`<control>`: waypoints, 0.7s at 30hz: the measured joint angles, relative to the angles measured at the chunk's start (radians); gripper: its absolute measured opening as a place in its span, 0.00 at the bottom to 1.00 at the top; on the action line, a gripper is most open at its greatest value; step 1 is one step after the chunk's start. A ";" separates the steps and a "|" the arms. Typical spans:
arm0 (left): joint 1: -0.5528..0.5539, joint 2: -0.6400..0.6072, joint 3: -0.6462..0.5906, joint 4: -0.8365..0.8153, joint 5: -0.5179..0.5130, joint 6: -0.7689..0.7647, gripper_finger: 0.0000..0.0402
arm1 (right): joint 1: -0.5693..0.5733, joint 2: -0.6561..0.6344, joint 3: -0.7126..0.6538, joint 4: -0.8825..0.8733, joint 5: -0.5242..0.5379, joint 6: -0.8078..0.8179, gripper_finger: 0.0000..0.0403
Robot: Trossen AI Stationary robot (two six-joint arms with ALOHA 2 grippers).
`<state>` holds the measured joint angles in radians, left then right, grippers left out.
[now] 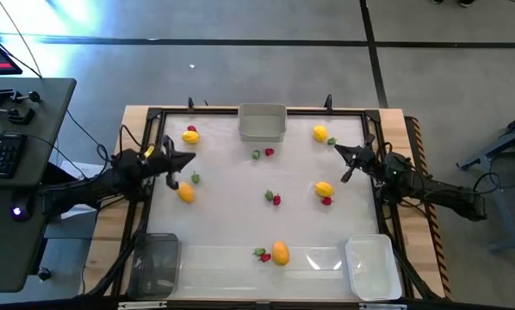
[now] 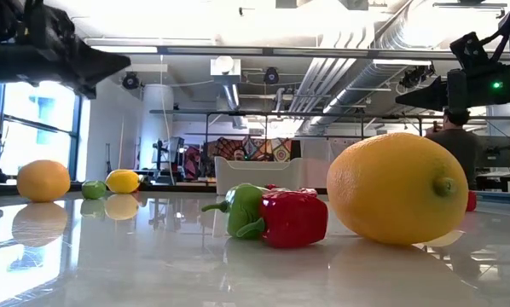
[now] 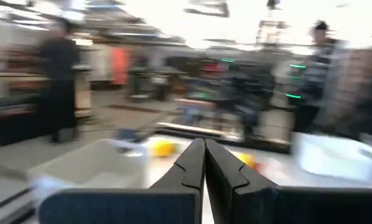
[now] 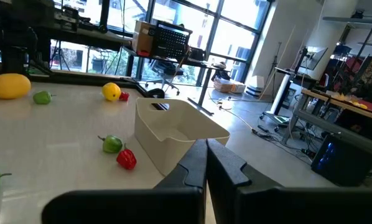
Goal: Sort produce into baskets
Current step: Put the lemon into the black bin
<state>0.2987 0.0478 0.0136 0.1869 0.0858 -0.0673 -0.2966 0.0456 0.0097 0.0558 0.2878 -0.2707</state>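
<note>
While nothing was in a basket yet, this is how the table looked.

Front edge: a dark see-through basket (image 1: 154,265) sat at the left corner and a white basket (image 1: 369,265) at the right corner; an orange-yellow lemon (image 1: 280,252) lay between them, touching a small red pepper (image 1: 265,257) and a green one (image 1: 259,251).

Middle: a green and red pair (image 1: 272,198) lay in the open, and another lemon (image 1: 324,189) lay over on the right side with a red piece (image 1: 326,201) just beside it.

Left gripper (image 1: 187,160): it was pinched closed and held nothing. It hung above the table on the left, near a lemon (image 1: 185,193) and a small green piece (image 1: 195,178).

Right gripper (image 1: 346,170): it was pinched closed too, with nothing in it, up above the right side.

Far edge: a pale grey basket (image 1: 262,123) sat in the middle, with a lemon (image 1: 190,136) to its left, another (image 1: 320,133) to its right, and a green and red pair (image 1: 263,153) just in front of it.

How to do it well: I think each gripper should open its fingers first, come straight down over one piece, and take the lemon across its narrow middle. Pieces that touch could get bumped away, so go slowly.
</note>
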 joint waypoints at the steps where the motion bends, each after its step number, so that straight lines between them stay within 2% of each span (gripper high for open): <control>1: 0.000 0.001 0.004 -0.007 0.020 0.000 0.00 | 0.000 0.000 0.000 0.000 0.000 0.000 0.00; 8: -0.005 0.079 0.062 -0.063 0.067 -0.002 0.00 | 0.000 0.000 0.000 0.000 0.000 0.000 0.00; 21: -0.049 0.351 0.167 -0.115 0.058 -0.019 0.00 | 0.000 0.000 0.000 0.000 0.000 0.000 0.00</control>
<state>0.2499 0.3992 0.1807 0.0719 0.1440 -0.0865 -0.2966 0.0454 0.0101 0.0555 0.2878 -0.2707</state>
